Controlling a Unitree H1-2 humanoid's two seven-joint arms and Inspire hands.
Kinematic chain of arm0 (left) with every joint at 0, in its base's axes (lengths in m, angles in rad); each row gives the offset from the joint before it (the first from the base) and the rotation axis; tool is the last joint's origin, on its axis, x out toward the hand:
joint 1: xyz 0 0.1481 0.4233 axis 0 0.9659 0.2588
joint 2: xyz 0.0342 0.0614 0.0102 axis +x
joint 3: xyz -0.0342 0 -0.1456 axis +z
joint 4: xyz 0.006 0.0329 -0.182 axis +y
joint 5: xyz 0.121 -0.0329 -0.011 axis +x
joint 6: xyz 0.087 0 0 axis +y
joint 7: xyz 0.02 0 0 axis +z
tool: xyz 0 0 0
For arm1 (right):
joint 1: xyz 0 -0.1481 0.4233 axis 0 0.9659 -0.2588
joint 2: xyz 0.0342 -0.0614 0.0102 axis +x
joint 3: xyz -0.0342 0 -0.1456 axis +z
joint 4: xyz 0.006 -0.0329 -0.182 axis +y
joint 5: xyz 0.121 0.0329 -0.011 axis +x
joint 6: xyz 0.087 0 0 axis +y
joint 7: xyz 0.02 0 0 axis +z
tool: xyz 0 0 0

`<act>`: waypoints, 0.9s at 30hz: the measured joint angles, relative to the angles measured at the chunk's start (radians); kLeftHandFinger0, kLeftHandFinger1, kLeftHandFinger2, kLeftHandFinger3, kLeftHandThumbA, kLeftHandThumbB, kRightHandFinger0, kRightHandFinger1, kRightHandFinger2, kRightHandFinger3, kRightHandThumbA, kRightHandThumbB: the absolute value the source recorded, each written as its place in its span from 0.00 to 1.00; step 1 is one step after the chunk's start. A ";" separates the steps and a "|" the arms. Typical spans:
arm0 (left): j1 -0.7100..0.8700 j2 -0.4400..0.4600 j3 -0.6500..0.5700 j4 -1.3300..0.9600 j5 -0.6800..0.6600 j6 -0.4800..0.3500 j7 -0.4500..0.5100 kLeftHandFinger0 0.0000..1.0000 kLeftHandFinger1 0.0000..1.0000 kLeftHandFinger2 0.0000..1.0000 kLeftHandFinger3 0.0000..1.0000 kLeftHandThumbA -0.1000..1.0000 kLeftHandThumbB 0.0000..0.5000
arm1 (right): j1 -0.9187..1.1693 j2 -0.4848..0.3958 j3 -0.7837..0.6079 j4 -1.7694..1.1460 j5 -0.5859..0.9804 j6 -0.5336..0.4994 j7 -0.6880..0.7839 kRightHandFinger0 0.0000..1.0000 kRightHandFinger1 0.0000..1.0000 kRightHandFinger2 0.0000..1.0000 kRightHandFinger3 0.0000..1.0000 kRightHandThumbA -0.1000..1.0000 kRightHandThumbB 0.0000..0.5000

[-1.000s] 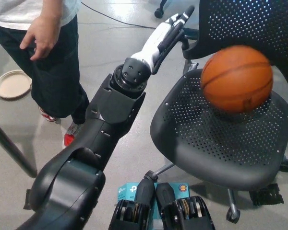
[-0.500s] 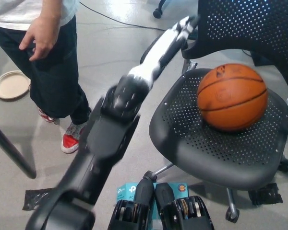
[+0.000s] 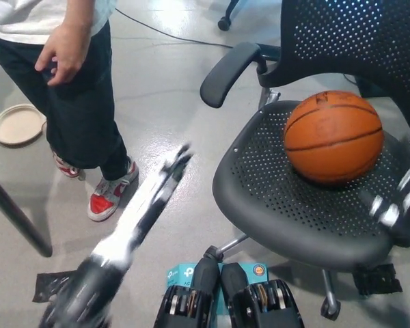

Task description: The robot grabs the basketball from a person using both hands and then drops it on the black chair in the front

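Grey floor [image 3: 184, 102]; basketball [image 3: 333, 137] rests on black chair [image 3: 273, 198] (seat).

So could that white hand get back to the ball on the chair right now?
Probably yes. The left hand hangs low over bare floor, blurred, and nothing stands between it and the basketball, which sits uncovered on the black chair.

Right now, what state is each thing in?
basketball: resting on the chair seat, held by nothing
black chair: upright, ball on its seat
left hand: blurred, over the floor, holding nothing
right hand: blurred at chair's right edge, off the ball
paper plate: on floor
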State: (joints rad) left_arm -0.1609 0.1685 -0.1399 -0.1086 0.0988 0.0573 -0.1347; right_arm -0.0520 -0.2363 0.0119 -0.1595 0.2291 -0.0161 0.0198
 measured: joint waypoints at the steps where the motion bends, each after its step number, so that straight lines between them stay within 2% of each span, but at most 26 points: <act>1: 0.047 0.010 0.019 -0.024 -0.007 -0.014 0.001 1.00 1.00 1.00 1.00 1.00 0.53 | 0.031 0.010 0.020 0.000 -0.012 -0.013 0.004 1.00 1.00 1.00 1.00 1.00 0.47; 2: 0.108 0.023 0.043 -0.050 -0.016 -0.029 0.001 1.00 1.00 1.00 1.00 1.00 0.47 | 0.067 0.021 0.043 0.000 -0.027 -0.029 0.010 1.00 1.00 1.00 1.00 1.00 0.43; 3: 0.158 0.031 0.059 -0.060 -0.021 -0.043 0.001 1.00 1.00 1.00 1.00 1.00 0.47 | 0.094 0.028 0.058 0.004 -0.038 -0.041 0.014 1.00 1.00 1.00 1.00 1.00 0.42; 4: 0.199 0.042 0.077 -0.058 -0.028 -0.060 0.001 1.00 1.00 1.00 1.00 1.00 0.49 | 0.123 0.035 0.076 0.014 -0.050 -0.056 0.019 1.00 1.00 1.00 1.00 1.00 0.36; 7: 0.283 0.055 0.120 -0.024 -0.044 -0.108 0.002 1.00 1.00 1.00 1.00 1.00 0.45 | 0.166 0.049 0.105 0.052 -0.077 -0.098 0.030 1.00 1.00 1.00 1.00 1.00 0.36; 9: 0.314 0.054 0.139 0.008 -0.051 -0.137 0.003 1.00 1.00 1.00 1.00 1.00 0.45 | 0.180 0.056 0.117 0.076 -0.092 -0.126 0.034 1.00 1.00 1.00 1.00 1.00 0.41; 10: 0.323 0.053 0.146 0.026 -0.053 -0.154 0.003 1.00 1.00 1.00 1.00 1.00 0.45 | 0.185 0.058 0.121 0.091 -0.098 -0.141 0.035 1.00 1.00 1.00 1.00 1.00 0.48; 22: 0.329 0.046 0.163 0.204 -0.039 -0.310 0.011 1.00 1.00 1.00 1.00 1.00 0.57 | 0.195 0.100 0.123 0.368 -0.164 -0.304 0.038 1.00 1.00 1.00 1.00 1.00 0.49; 27: 0.324 0.040 0.163 0.236 -0.035 -0.347 0.017 1.00 1.00 1.00 1.00 1.00 0.57 | 0.183 0.100 0.112 0.400 -0.169 -0.340 0.047 1.00 1.00 1.00 1.00 1.00 0.50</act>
State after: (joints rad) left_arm 0.1628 0.2083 0.0230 0.1274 0.0636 -0.2892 -0.1173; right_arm 0.1312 -0.1365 0.1240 0.2405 0.0602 -0.3561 0.0668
